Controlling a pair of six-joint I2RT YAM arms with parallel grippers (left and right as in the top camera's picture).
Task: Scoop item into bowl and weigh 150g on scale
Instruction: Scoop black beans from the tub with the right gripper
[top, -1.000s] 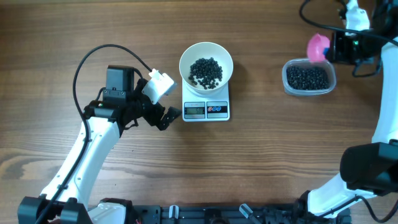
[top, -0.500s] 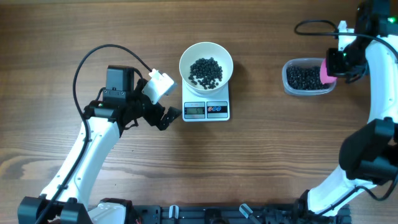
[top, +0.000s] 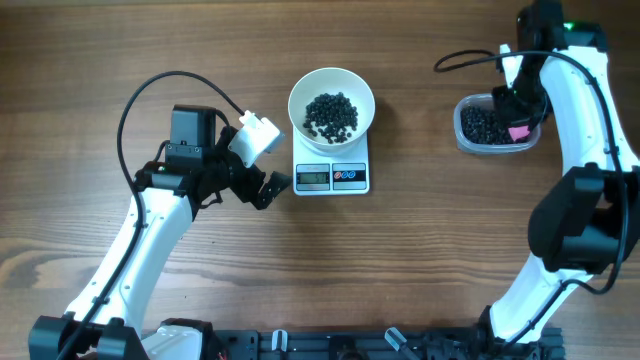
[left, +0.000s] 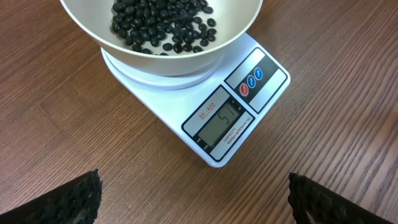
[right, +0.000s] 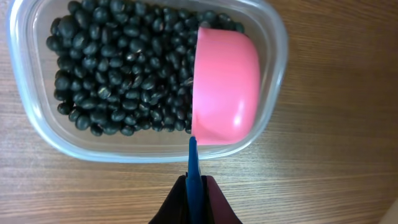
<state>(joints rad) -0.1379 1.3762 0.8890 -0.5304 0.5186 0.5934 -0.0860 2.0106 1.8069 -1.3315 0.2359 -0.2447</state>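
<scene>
The white bowl holds a shallow layer of black beans and stands on the white scale. My left gripper hangs open just left of the scale, and the left wrist view shows bare wood between its fingertips. That view looks onto the bowl and the scale's display. My right gripper is shut on the blue handle of the pink scoop. The scoop lies back-up over the beans at one end of the clear tub.
The clear tub of beans sits on the wooden table at the back right, well apart from the scale. A black cable loops over the left arm. The right arm reaches in from the right edge.
My right arm has swung in from the far right and brought the pink scoop down into the tub. The left arm, bowl and scale have not moved.
</scene>
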